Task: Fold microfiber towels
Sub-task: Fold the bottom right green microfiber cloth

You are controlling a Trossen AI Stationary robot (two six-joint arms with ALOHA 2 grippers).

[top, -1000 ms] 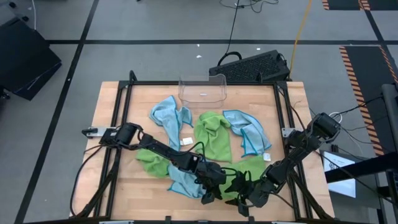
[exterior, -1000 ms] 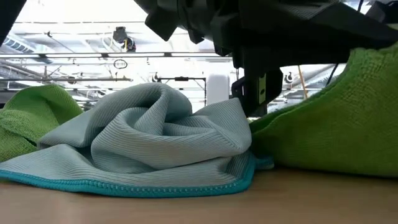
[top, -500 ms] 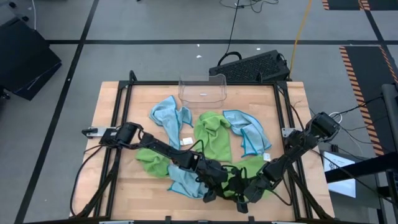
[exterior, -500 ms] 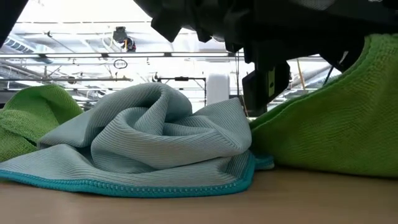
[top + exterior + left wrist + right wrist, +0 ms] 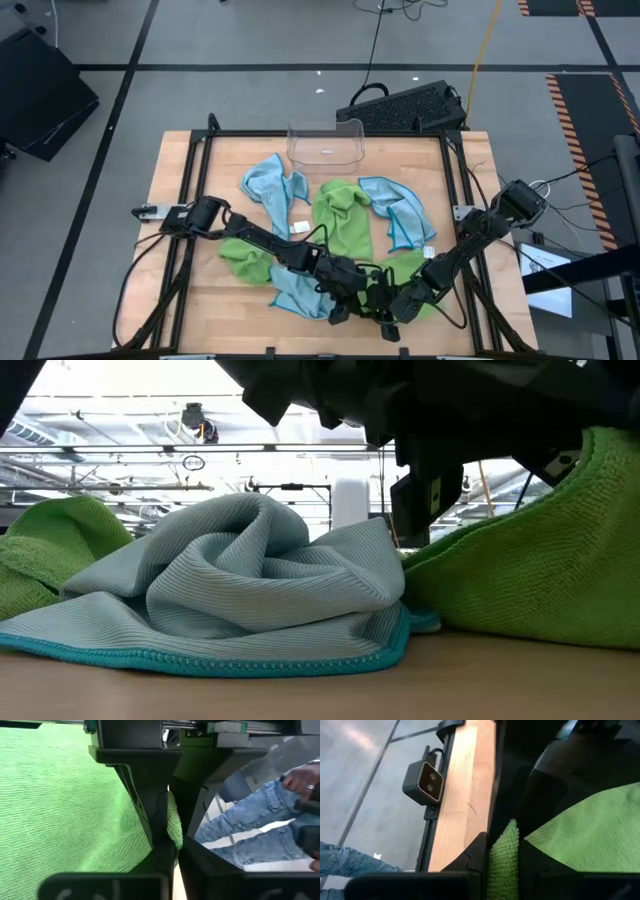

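Six towels lie on the table (image 5: 175, 160): three blue and, as far as the arms let me count, three green. At the near edge the left gripper (image 5: 352, 296) and the right gripper (image 5: 392, 312) each pinch a fold of the same green towel (image 5: 412, 268) between closed fingers. A crumpled blue towel (image 5: 293, 290) lies just beside them.

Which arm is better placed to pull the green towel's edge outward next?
Either: the left pincer and right pincer each pinch an edge of the lime green towel, at the table's near edge.

Both arms cover most of the lime green towel (image 5: 405, 268) at the table's (image 5: 170, 170) near edge.
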